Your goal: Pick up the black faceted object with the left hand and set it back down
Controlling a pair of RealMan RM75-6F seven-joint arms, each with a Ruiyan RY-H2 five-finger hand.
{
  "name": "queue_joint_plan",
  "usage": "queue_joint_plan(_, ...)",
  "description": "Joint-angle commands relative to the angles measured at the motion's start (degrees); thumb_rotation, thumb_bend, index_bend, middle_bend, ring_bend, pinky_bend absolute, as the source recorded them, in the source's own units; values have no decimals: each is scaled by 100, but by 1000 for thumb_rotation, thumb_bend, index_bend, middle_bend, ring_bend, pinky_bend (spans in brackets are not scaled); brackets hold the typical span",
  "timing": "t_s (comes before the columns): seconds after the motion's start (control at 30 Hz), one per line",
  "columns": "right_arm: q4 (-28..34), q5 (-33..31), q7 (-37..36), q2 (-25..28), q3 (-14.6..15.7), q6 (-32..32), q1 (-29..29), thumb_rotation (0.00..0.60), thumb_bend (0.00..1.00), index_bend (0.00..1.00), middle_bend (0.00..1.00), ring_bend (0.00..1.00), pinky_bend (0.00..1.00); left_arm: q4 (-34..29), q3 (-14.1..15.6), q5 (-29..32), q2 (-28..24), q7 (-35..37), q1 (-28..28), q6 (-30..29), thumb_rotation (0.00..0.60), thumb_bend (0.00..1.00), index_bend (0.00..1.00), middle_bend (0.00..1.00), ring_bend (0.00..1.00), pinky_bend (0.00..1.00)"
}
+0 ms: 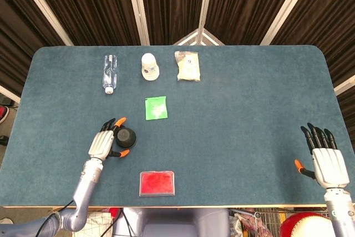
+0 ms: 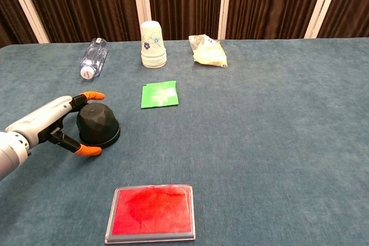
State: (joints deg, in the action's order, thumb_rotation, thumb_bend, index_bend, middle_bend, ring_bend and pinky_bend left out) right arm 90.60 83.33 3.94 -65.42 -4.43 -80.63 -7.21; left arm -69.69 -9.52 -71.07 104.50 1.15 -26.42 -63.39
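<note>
Meanwhile left hand (image 2: 51, 124) spread wide around black faceted object (image 2: 97, 124) (on table); right hand (image 1: 327, 159) open flat.

Blue felt-topped table (image 1: 233, 137), dark brown curtains (image 1: 172, 4), white slats (image 1: 206, 1)

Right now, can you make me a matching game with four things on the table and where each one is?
Things:
1. water bottle
2. paper cups
3. green packet
4. red tray

Places:
A. at the table's near edge
B. lying at the far left
C. flat, just nearer than the cups
D. stacked upright between the bottle and the yellow bag

Pairs: 1-B, 2-D, 3-C, 4-A
</note>
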Motion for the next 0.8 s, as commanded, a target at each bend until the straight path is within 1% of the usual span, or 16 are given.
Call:
queue_joint_plan(0.03, 25, 3, -42, 24, 1, 3, 2, 600, 285, 47, 24, 64, 11, 29, -3, -1, 13, -5, 0, -6, 600, 285, 120, 272, 0, 0)
queue_joint_plan(0.27, 1, -26, -64, 17, 11, 50, -9, 600, 286, 47, 24, 64, 11, 141, 3, 17, 76, 7, -8, 44, 600, 335, 128, 301, 0, 0)
queue_joint_plan(0.37, -1, -18, -71, 13, 15, 37, -4, 600, 285, 47, 24, 64, 11, 139, 10, 4, 89, 16, -9, 50, 600, 383, 153, 345, 5, 1)
queue_joint_plan(0.43, 1, -5, -83, 18, 22, 19, 5, 600, 285, 47, 24, 64, 11, 44, 6, 0, 58, 97, -3, 76, 600, 428, 192, 380, 20, 2)
queue_joint_plan(0.5, 1, 2, -97, 24, 26, 16, 8, 600, 286, 47, 24, 64, 11, -97, -16, -24, 15, 189, 8, 53, 600, 469, 263, 416, 42, 3)
queue_joint_plan(0.6, 0, 13, -117, 29, 31, 13, 9, 600, 285, 46, 24, 64, 11, -340, -55, -115, -75, 143, 30, -123, 600, 492, 344, 459, 62, 4)
queue_joint_plan(0.7, 7, 33, -122, 34, 45, 20, 6, 600, 285, 46, 24, 64, 11, -668, -135, -196, -190, -40, 51, -372, 600, 504, 387, 485, 71, 4)
queue_joint_plan(0.8, 42, 72, -91, 25, 67, -12, 20, 600, 284, 47, 24, 63, 11, -1127, -238, -251, -396, -300, 69, -601, 600, 507, 396, 491, 76, 4)
